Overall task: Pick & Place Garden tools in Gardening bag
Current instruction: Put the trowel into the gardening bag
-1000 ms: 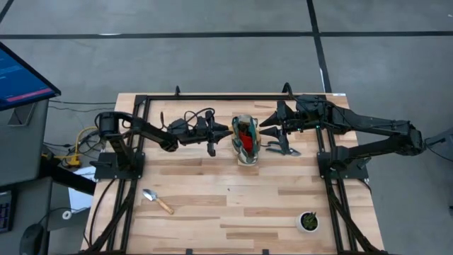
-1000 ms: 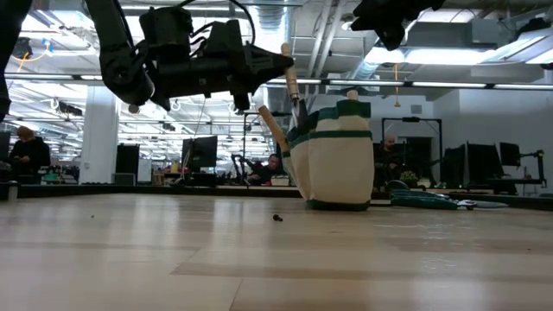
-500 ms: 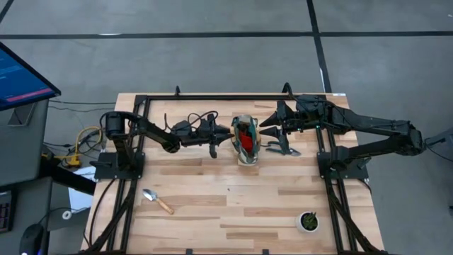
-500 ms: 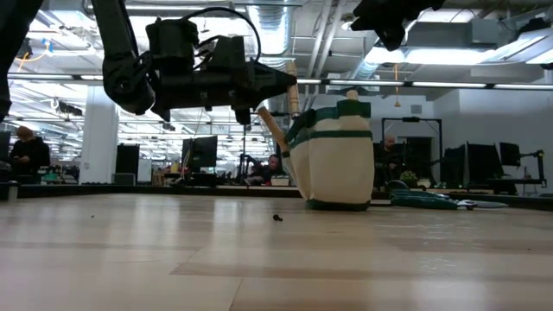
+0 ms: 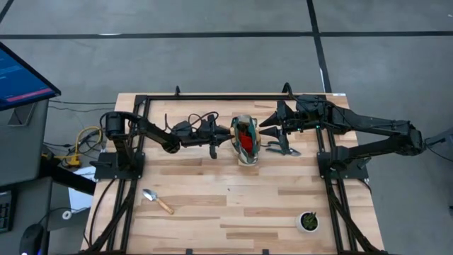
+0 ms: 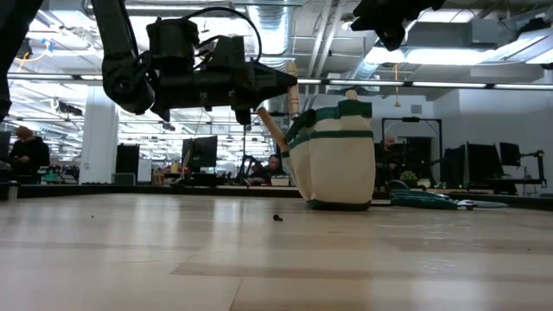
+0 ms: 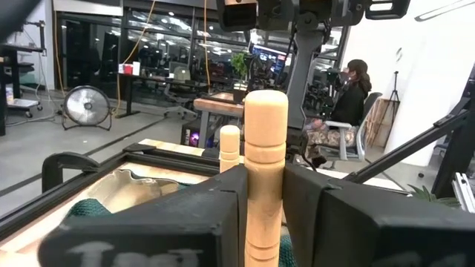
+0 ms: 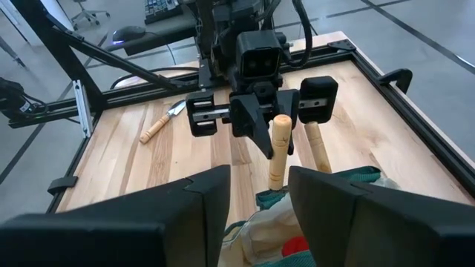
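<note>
Wooden slats are forming the table (image 5: 212, 205), with an open workshop room showing behind it in the low view. Left gripper (image 8: 276, 127) is hanging above the table just beside the bag's left rim, its fingers (image 7: 223, 204) pressing on both sides of a wooden tool handle (image 7: 265, 178) that is standing upright with its lower end going down into the bag (image 6: 335, 155). A second wooden handle (image 8: 318, 148) is sticking up out of the bag right beside the held one. A red item (image 5: 245, 140) is showing inside the bag's open top. Right gripper (image 5: 263, 127) is hovering above the bag's right side, fingers (image 8: 185, 211) spread apart and holding nothing. Pruning shears (image 5: 282, 149) are lying on the table just right of the bag. One trowel (image 5: 157, 200) is lying near the front left, well apart from the bag. A potted plant (image 5: 308, 221) is sitting near the front right.
</note>
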Controlling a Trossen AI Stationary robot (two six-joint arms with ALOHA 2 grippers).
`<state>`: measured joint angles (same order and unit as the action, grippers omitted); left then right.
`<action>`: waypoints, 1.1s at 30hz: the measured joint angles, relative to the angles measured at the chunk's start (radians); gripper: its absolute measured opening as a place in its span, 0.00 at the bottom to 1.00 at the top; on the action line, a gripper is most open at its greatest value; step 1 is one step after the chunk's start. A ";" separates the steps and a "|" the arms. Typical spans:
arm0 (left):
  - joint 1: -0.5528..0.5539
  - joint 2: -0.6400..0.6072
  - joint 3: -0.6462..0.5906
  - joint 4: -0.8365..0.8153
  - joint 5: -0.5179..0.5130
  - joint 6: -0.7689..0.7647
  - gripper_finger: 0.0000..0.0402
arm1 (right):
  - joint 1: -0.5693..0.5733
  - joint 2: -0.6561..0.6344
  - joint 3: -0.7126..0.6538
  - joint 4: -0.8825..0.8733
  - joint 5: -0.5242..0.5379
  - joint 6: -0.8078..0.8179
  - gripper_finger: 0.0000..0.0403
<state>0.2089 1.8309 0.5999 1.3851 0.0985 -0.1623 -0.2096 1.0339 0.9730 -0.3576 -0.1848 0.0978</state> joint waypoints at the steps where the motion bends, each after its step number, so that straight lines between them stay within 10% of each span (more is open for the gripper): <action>1: 0.000 0.000 0.000 -0.003 0.000 0.000 0.10 | 0.000 0.000 0.000 0.000 0.000 0.000 0.33; 17: -0.017 0.044 0.000 -0.022 0.000 -0.001 0.11 | 0.000 0.000 0.000 0.000 0.000 0.000 0.33; 33: -0.017 0.044 0.000 -0.025 -0.005 0.013 0.37 | 0.000 0.000 0.000 -0.001 0.000 0.000 0.33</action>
<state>0.1915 1.8748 0.6003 1.3602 0.0933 -0.1490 -0.2096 1.0340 0.9730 -0.3584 -0.1852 0.0978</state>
